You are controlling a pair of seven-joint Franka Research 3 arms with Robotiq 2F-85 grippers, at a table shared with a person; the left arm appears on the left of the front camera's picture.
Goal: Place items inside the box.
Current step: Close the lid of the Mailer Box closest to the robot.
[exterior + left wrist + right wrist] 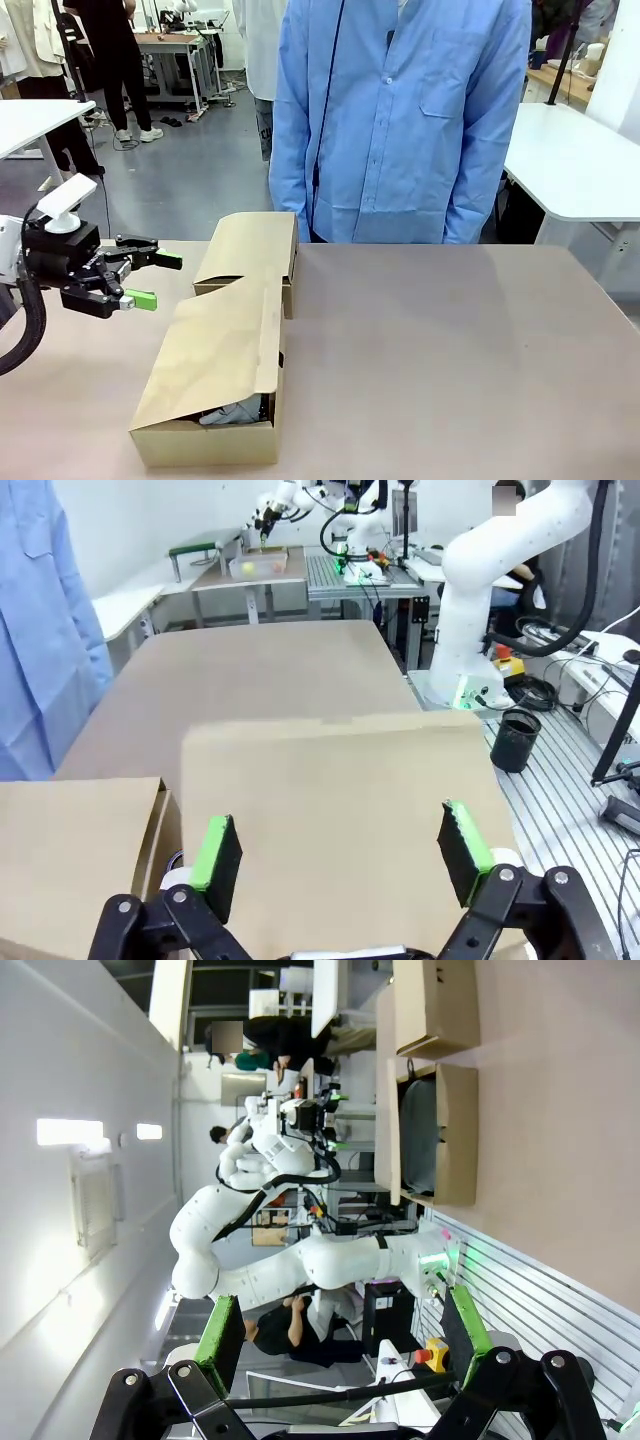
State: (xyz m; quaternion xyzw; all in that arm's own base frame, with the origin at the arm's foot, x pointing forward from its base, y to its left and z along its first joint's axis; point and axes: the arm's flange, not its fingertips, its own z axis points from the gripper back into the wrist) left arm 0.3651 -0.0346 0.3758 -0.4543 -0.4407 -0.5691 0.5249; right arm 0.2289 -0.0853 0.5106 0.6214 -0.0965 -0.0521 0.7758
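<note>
Closing stage: the task is judged nearly finished, with the flaps of the cardboard box (pixel 215 375) the likely step in hand
Front view, box: it lies on the table (pixel 450 350) left of centre, its near flap leaning low over the opening and a second box with its lid down beyond it, near the person (pixel 400 120) in a blue shirt
Front view, items: a grey pouch (pixel 232 412) is glimpsed inside, under the near flap at the box's near end; other contents are hidden
Front view, left gripper (pixel 150 280): it is held just left of the box, jaws spread wide, nothing between them
Left wrist view: the green pads (pixel 215 852) are seen above the brown near flap (pixel 340 810), apart from it and empty
Right wrist view, right gripper (pixel 340 1330): the jaws are fully spread and empty, well away from the box (pixel 440 1130), in which a dark grey item (pixel 418 1135) is seen
Advice: the flap is best pressed down evenly along its free edge, so that the pouch beneath is not pinched or pushed out
</note>
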